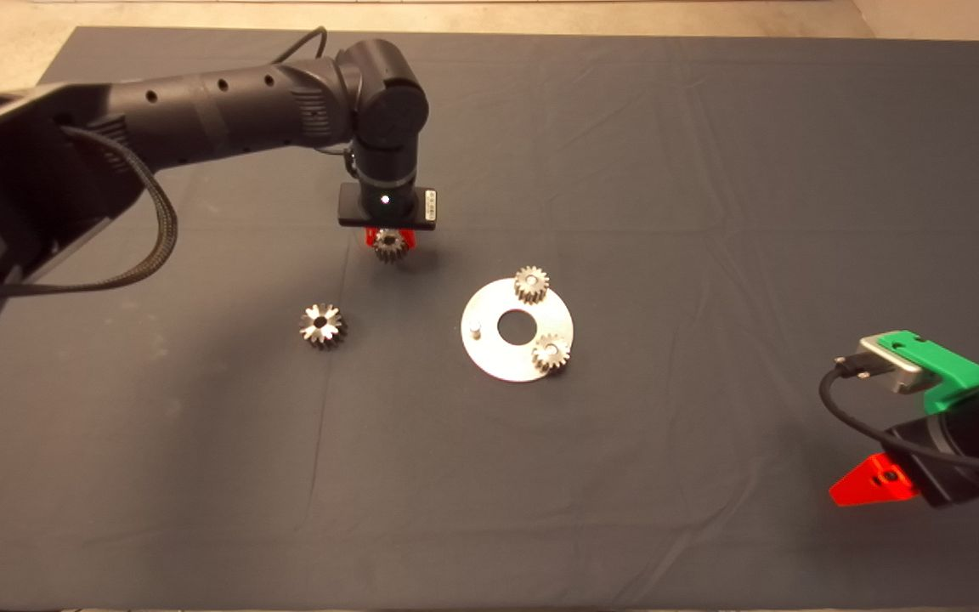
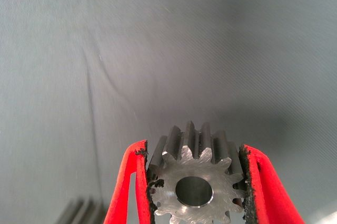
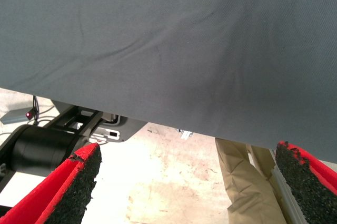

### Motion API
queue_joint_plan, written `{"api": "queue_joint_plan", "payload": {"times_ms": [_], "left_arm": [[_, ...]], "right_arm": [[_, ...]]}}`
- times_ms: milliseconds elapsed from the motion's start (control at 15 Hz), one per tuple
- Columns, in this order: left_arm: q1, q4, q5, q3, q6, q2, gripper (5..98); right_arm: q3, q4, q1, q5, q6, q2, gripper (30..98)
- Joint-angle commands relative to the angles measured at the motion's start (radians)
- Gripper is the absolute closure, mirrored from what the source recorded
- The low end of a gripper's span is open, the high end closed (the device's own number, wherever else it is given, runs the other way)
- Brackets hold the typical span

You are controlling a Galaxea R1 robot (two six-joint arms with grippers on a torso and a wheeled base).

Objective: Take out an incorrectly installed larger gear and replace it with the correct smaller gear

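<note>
The left gripper [image 2: 196, 182] grasps a small fine-toothed silvery gear [image 1: 389, 245] above the dark mat [image 1: 710, 170], up-left of the round silver plate [image 1: 489, 357]. The star-toothed grey gear [image 1: 322, 326] lies left of that plate. The right gripper [image 3: 187, 182] waits spread wide, lower right.

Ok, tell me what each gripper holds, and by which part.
The left gripper holds the smaller gear by its toothed rim, one pad on each side. The right gripper, parked at the mat's edge, is open and holds nothing.
</note>
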Motion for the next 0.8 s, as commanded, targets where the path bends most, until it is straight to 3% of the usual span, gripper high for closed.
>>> {"api": "queue_joint_plan", "payload": {"times_ms": [0,200,333,600,733], "left_arm": [[-0.127,-0.171,0.130,0.163,-0.029,-0.015,78.2],[-0.136,-0.209,0.130,0.232,-0.114,-0.012,78.4],[-0.136,-0.225,0.111,0.302,-0.189,-0.010,78.6],[-0.133,-0.213,0.096,0.390,-0.330,0.019,78.8],[-0.130,-0.184,0.096,0.384,-0.345,0.037,78.8]], "right_arm": [[-0.006,-0.008,-0.013,-0.127,0.003,0.003,40.8],[-0.010,-0.008,-0.021,-0.127,0.005,0.004,40.8],[-0.034,-0.009,-0.044,-0.127,0.002,0.018,40.8],[-0.097,-0.005,-0.047,-0.127,-0.020,0.027,40.8],[-0.150,-0.005,-0.045,-0.127,-0.083,0.027,40.8]]}}
